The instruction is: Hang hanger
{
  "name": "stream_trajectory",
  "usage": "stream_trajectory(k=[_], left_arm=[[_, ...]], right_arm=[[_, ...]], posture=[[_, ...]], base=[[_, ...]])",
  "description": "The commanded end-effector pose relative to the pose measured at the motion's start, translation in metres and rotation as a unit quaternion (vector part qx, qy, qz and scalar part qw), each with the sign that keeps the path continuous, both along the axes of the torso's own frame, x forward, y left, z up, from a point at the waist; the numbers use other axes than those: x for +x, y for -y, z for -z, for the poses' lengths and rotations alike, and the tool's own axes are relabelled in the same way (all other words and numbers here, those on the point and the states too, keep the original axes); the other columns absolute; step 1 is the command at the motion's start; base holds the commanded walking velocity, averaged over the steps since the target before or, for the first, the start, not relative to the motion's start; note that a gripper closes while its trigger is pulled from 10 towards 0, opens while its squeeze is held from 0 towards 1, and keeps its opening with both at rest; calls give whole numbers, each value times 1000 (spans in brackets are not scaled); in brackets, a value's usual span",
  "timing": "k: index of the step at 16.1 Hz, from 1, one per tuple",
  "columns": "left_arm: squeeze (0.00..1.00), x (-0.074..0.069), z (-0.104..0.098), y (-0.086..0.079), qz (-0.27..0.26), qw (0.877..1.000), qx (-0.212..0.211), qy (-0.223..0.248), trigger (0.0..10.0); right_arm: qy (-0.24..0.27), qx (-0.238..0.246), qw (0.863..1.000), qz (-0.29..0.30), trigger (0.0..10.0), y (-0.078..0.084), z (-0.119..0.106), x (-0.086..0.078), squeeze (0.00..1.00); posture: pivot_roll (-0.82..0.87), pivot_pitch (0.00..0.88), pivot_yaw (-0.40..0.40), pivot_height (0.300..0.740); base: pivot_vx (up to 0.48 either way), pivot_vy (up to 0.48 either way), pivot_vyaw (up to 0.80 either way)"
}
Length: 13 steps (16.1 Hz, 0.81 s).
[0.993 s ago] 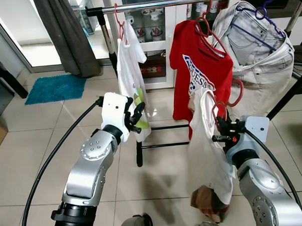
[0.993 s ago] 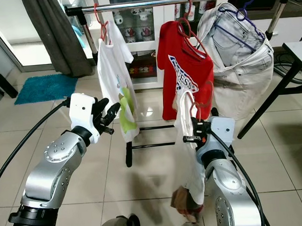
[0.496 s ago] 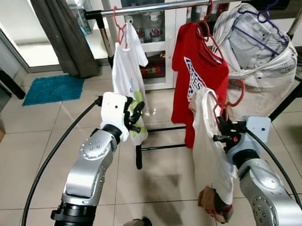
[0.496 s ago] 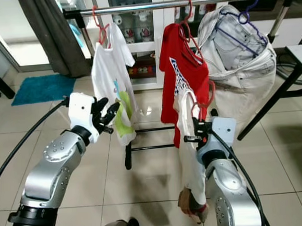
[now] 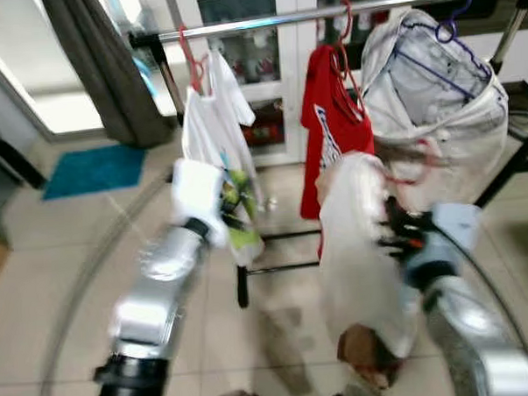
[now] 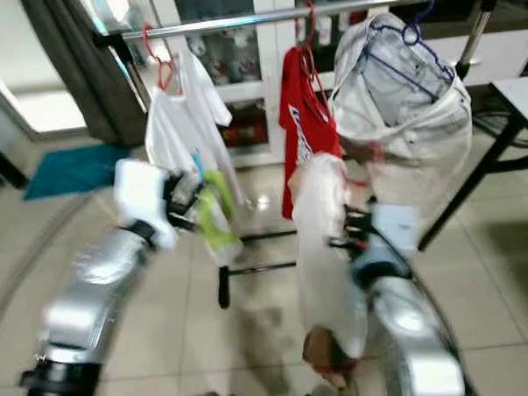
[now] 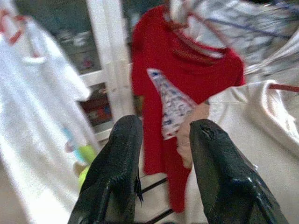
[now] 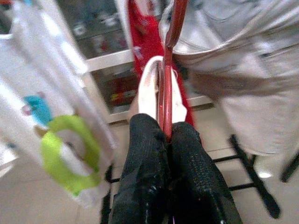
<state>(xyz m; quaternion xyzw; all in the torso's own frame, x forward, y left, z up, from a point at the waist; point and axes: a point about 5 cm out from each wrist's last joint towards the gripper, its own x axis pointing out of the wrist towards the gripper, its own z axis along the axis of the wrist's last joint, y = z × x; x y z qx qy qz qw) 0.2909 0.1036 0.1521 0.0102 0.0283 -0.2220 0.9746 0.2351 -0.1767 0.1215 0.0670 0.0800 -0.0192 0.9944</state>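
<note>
Red hanger [image 8: 169,70] pinched by its lower stem between the two black fingers [image 8: 142,154] of the right gripper [image 8: 167,135], fingers pressed together on it, stem rising straight up out of the clamp. Carries a white shirt [image 5: 358,246] with a brownish bottom edge, draped down in front of the right arm. Held up low and right of centre in the head views, below the steel rail [image 5: 326,7] and not hooked on it, just in front of the red T-shirt [image 5: 331,134]. Blurred in both head views.

Left gripper [image 7: 161,161] raised at mid height, left of the held shirt, fingers [image 7: 117,158] spread apart with nothing between them, pointing toward the red T-shirt and the edge of the white shirt.

On the rail, from the robot's left: white T-shirt with a green print [image 5: 218,147] on a red hanger hook; the red T-shirt on another red hanger; pale jacket [image 5: 435,94] on a purple hanger [image 5: 453,6]. Rail carried on a black stand, crossbar [image 5: 276,268] low near the tiled floor [image 5: 40,287].

Behind the rack, a glass-fronted white cabinet [image 5: 240,50]. Farther left, a dark curtain [image 5: 100,65] and a teal mat [image 5: 92,169] on the tiles.
</note>
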Motion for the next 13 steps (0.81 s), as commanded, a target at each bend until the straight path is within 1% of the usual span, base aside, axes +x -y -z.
stream_trajectory(k=[1, 8, 13], left_arm=[[0, 2, -3, -11, -16, 1000, 8, 6, 10000], [0, 2, -3, -10, -8, 1000, 8, 6, 10000], [0, 1, -1, -11, 1, 1000, 13, 5, 10000]], right_arm=[[19, 8, 1000, -11, 10000, -8, -7, 2, 0], [19, 10, 1000, -7, 10000, -7, -5, 1, 0], [22, 9, 1000, 1, 10000, -8, -4, -2, 0]], posture=[[-16, 93, 95, 740], [-13, 81, 104, 740], [-13, 44, 128, 740]], base=[[368, 0, 0], [377, 0, 0], [376, 0, 0]])
